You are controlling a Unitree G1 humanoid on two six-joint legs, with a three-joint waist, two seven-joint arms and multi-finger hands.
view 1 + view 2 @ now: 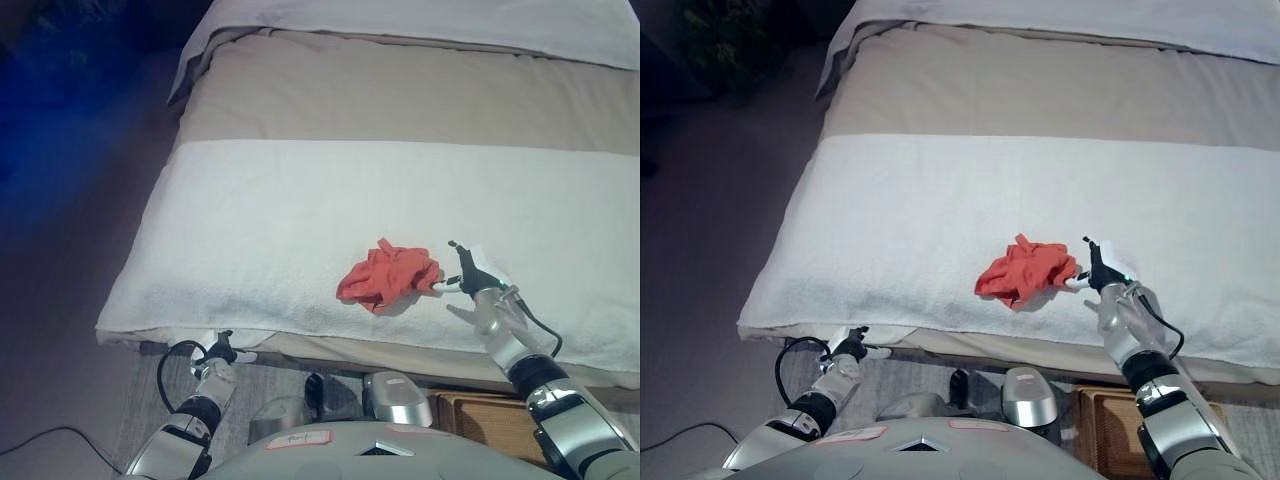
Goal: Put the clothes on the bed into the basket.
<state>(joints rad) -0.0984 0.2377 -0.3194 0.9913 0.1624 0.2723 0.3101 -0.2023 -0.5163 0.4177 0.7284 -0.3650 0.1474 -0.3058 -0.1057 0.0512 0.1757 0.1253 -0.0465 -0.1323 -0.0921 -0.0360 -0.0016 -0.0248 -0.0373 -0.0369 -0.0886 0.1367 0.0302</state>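
While the right hand [468,277] rests spread-fingered and empty just beside the crumpled red cloth [388,275] near the bed's [300,200] front edge, a shallow pinch could snag one fold and let the cloth slip loose.

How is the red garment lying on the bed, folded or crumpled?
Crumpled: the red garment sits in a bunched heap with uneven folds on the white blanket, just beside the right hand.
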